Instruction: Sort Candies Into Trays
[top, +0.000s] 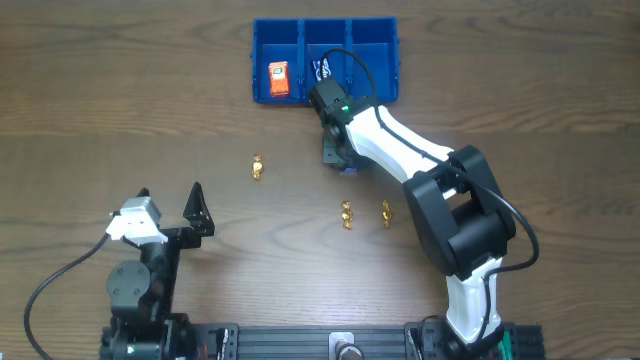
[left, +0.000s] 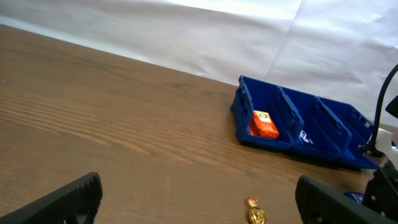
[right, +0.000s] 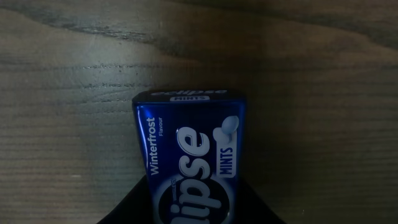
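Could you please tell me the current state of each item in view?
Left end effector: open, empty.
Right end effector: shut on mint box.
Orange candy: sorted, in blue tray's end compartment.
Gold candies: three, loose on table.

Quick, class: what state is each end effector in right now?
Left end effector: open, empty.
Right end effector: closed on the dark blue rectangular mint box.

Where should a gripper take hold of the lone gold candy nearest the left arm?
Probably across the plump middle of the gold candy, coming straight down. It lies flat on the table, elongated, with bare wood around it, so close in on its two long sides.
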